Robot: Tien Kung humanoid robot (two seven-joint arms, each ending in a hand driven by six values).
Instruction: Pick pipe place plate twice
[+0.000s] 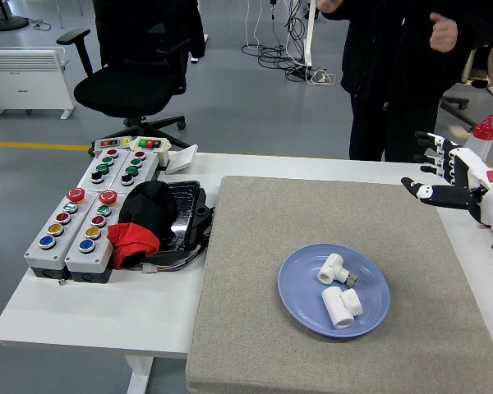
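Fingers of the right hand (445, 174) are seen spread and empty, the hand being raised at about 2 o'clock of the frame, over the right far corner of the grey mat (255, 246). Nothing is touched or held by it. The left hand is not seen.

Well apart from the hand, toward 7 o'clock from it, the blue plate (300, 300) is laid on the mat. Two white pipe fittings are carried by the plate: a small elbow fitting (333, 268) at the plate's 12 o'clock side, and a larger tee fitting (343, 306) at its 5 o'clock side. The two are set just beside each other; whether they touch cannot be told.

At 9 o'clock of the mat, a black tray (183, 215) is placed on the white table (82, 308), with black and red cloth (140, 226) heaped on it. Farther toward 9 o'clock, grey button boxes (86, 215) with coloured buttons are lined up. At the table's far right edge, a clear bottle with a red cap (481, 135) is partly hidden behind the hand.

Beyond the table at 1 o'clock, a person in dark clothes (394, 74) is standing, one hand (444, 31) being held up at the chest. A black office chair (135, 78) is seen at 11 o'clock.
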